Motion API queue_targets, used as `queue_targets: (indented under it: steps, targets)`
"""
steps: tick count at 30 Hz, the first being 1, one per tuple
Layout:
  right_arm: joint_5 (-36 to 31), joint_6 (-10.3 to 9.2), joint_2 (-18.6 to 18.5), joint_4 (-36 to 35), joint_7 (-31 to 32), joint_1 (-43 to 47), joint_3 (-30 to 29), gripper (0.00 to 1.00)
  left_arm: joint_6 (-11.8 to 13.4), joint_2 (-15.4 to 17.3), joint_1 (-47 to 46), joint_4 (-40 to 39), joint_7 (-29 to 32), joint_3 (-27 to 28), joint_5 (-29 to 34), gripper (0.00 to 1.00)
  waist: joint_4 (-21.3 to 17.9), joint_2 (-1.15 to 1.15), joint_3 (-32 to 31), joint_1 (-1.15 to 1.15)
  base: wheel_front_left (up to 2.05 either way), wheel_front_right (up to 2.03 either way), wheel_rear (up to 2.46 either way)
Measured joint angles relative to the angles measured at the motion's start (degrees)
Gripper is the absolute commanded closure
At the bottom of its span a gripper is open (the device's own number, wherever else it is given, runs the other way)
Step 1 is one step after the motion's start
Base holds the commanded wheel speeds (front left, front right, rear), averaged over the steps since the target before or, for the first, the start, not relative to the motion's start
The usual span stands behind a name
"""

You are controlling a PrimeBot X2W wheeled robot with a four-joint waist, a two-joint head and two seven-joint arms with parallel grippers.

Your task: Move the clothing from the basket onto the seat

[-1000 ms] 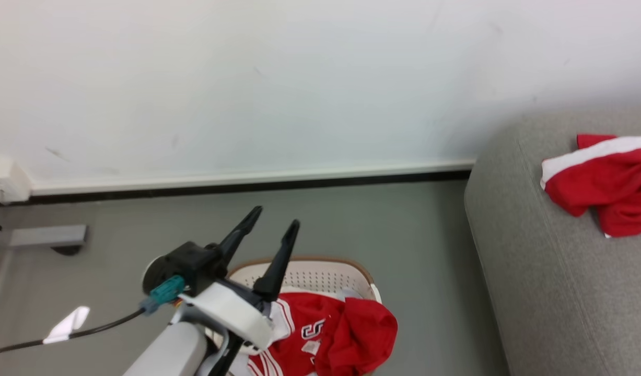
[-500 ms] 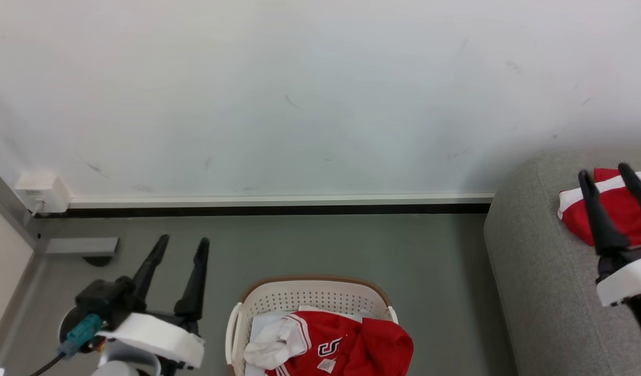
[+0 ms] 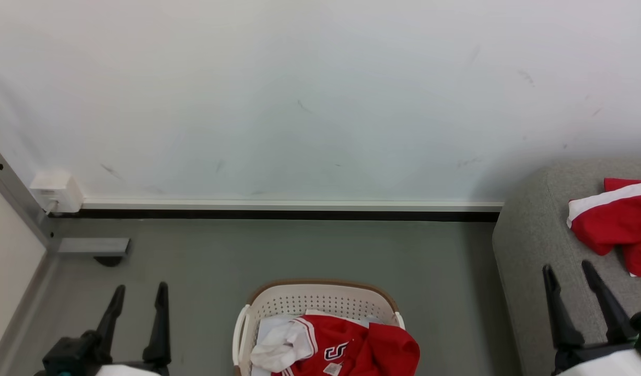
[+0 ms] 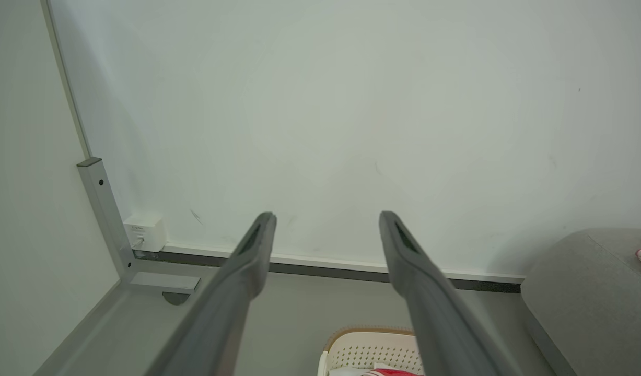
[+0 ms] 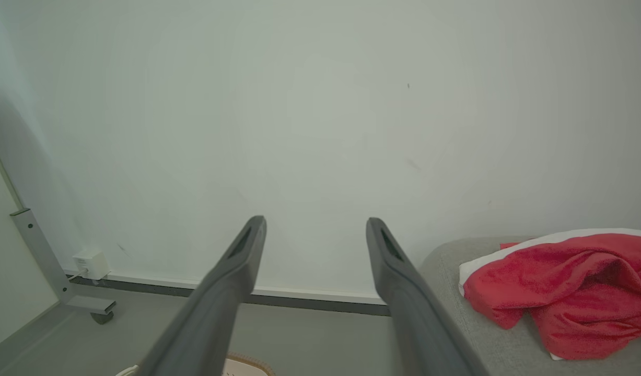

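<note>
Left gripper (image 3: 141,288) and right gripper (image 3: 567,266): dark fingers stood wide, empty.
Between them, cream perforated plastic basket (image 3: 320,303) held one red white-sleeved garment (image 3: 362,350); second red white-banded garment (image 3: 613,224) lay on light-grey fabric sofa (image 3: 529,245) near right gripper.

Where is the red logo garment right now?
Head view, bottom centre: the logo garment lies in the basket, on the floor left of the grey sofa.

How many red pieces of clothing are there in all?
2. The banded garment lies on the sofa; the logo garment sits in the basket. More could be hidden beneath it.
</note>
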Motion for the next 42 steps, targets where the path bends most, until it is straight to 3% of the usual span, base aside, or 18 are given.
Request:
queue_targets:
  steps: [13,25,42]
  targets:
    - [-6.01,0.01,5.22,-2.79,-0.01,6.67,-3.48,0.0,-2.57,-5.0,3.1,-0.78,0.0,5.15,8.48,0.0,1.05,0.0,-0.52,0.01,0.0,0.0,0.0]
    - [-6.62,0.01,5.27,-2.37,-0.01,6.23,-3.31,0.0,-5.57,-6.69,2.29,0.85,0.0,8.1,10.31,0.0,0.89,0.0,-0.24,0.01,0.0,0.0,0.0]
    - [-6.41,0.0,5.6,-2.58,-0.01,4.87,-2.94,0.0,-7.25,-8.06,1.69,1.49,0.0,10.01,12.22,0.0,-0.11,0.0,0.31,0.01,0.0,0.0,0.0]
